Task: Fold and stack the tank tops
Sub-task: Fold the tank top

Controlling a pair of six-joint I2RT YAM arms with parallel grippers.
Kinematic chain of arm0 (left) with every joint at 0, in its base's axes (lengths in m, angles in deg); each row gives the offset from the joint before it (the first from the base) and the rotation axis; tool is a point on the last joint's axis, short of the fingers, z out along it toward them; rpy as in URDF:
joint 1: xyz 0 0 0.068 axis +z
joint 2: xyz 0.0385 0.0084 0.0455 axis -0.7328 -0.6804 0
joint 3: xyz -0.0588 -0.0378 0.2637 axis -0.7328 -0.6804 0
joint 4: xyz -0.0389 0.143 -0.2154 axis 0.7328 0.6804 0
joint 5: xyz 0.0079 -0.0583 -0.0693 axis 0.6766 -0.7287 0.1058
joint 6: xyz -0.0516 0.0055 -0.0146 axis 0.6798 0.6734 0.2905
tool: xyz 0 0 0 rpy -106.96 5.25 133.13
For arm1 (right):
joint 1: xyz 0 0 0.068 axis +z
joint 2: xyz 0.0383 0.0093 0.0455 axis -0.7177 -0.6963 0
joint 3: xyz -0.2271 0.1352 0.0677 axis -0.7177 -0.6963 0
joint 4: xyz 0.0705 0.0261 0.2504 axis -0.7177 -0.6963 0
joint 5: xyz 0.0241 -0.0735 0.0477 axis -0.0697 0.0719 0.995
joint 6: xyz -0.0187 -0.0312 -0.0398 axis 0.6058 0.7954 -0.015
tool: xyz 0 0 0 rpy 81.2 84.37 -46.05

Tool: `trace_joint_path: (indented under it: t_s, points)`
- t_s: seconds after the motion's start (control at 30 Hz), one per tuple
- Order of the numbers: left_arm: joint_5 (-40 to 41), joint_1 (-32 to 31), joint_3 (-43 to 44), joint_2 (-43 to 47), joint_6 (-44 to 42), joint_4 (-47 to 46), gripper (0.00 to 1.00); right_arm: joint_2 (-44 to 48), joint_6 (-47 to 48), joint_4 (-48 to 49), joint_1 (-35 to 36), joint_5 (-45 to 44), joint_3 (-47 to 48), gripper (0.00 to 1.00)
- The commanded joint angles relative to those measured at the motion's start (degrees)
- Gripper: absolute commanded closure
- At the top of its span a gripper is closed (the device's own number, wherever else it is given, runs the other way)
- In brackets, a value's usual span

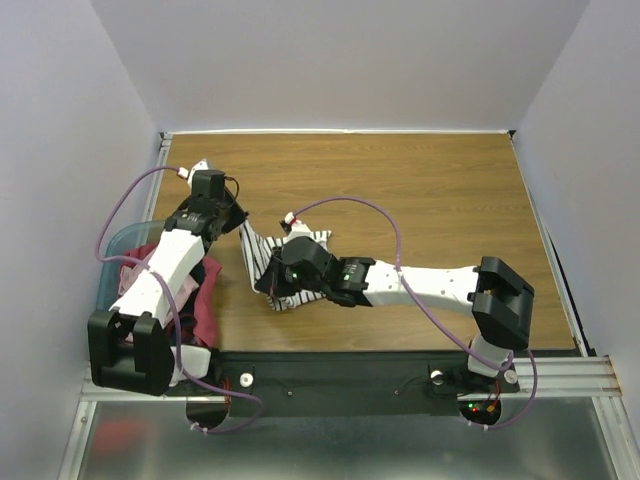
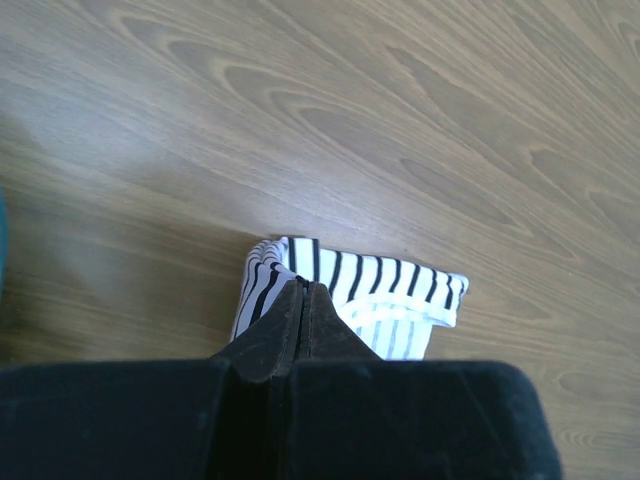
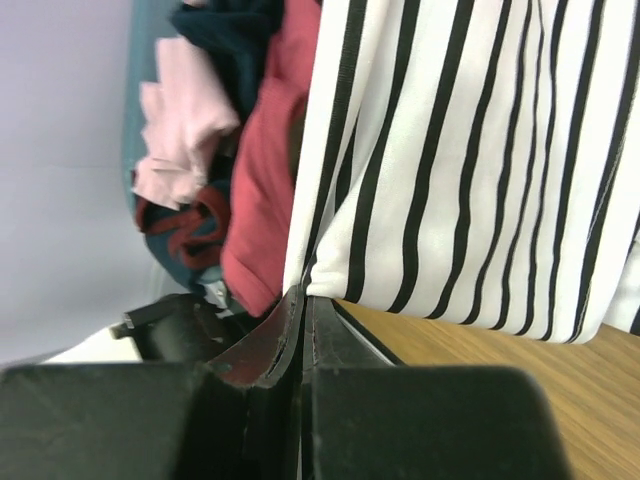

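The white tank top with thin black stripes (image 1: 262, 252) hangs over the wooden table from my two grippers. My left gripper (image 1: 242, 221) is shut on its far edge; in the left wrist view the jaws (image 2: 303, 287) pinch the striped cloth (image 2: 385, 290). My right gripper (image 1: 268, 285) is shut on its near corner, as the right wrist view (image 3: 303, 296) shows, with the striped cloth (image 3: 470, 150) spread above the jaws. A dark red top (image 1: 208, 298) (image 3: 265, 150), a dusty pink one (image 3: 185, 110) and a navy one (image 3: 235, 30) lie heaped at the left.
The translucent light-blue tub (image 1: 114, 246) stands at the table's left edge under my left arm, with the heaped tops in it and spilling over its side. Grey walls close in the table on three sides. Bare wood (image 1: 420, 190) stretches to the back and right.
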State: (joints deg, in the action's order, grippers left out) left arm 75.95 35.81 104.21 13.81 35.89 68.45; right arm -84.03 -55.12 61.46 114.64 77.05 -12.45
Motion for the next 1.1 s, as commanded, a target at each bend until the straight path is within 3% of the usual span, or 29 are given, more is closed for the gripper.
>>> trace_joint_path:
  t_s: [0.0,0.3,0.4,0.73,1.07]
  points:
    - [-1.00,2.61,0.27,3.47,-1.77,-7.61,1.00,0.28,0.86,1.49,2.68,6.89,4.03,1.00]
    - [-6.36,2.52,1.84,2.77,1.56,-10.59,1.00,2.65,-0.37,1.58,2.68,6.27,1.94,1.00]
    - [-5.41,-0.19,3.68,0.49,2.71,-11.12,1.00,4.58,-1.16,3.41,2.60,6.10,-0.52,1.00]
    - [-0.40,-10.65,9.23,-11.02,6.13,-13.14,1.00,13.98,-6.78,14.05,-2.14,8.38,-20.01,1.00]
    - [0.66,-19.36,17.84,-24.37,8.25,-14.46,1.00,26.99,-10.30,17.84,-8.04,7.51,-37.26,0.99]
